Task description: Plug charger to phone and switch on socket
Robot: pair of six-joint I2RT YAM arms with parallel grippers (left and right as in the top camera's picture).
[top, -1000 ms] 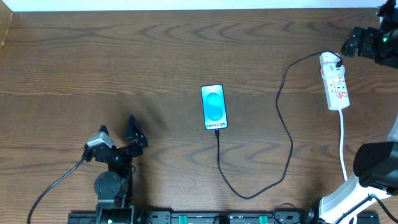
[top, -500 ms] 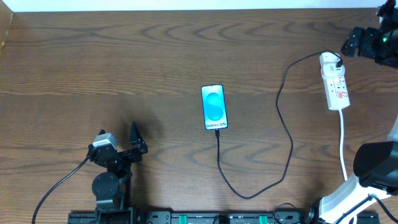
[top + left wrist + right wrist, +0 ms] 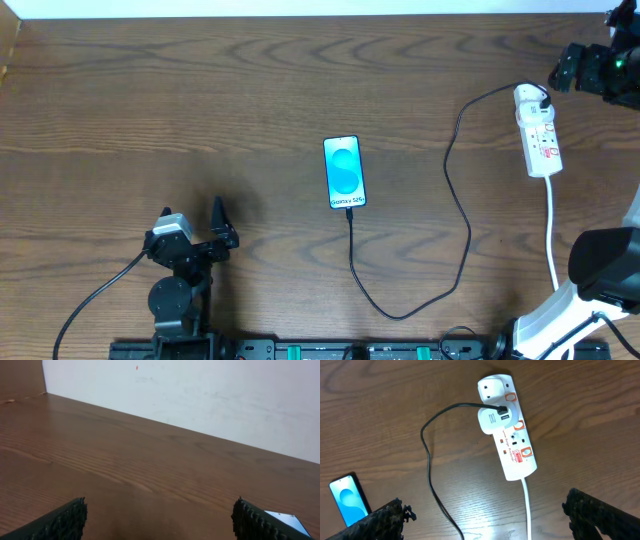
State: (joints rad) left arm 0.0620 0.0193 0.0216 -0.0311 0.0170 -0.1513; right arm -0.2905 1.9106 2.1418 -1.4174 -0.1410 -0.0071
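Judging by the layout, plug-in looked done; flipping the switch was the step in hand.

Table: socket lay at the far right. Right gripper hovered above it, jaws spread wide, nothing held. Left gripper sat low at the near left, also wide open and empty. Phone lay mid-table, screen up. Charger looped from the phone's near edge round to the adapter seated in the socket.

How I'd have done it:
- Bring the fingers together first, so one blunt tip meets the rocker.
- Target the red switch just beside the adapter. On or off: couldn't tell.
- Press straight down. The strip looked light and unanchored, so any sideways load would likely slide it.
- Keep to the side away from the cable exit, so the adapter doesn't get nudged.

Orientation:
- Socket's long axis ran far-to-near, slightly tilted. Adapter end pointed at the far edge, white cord end at the robot.
- Phone's long axis was roughly parallel, port end toward the robot.
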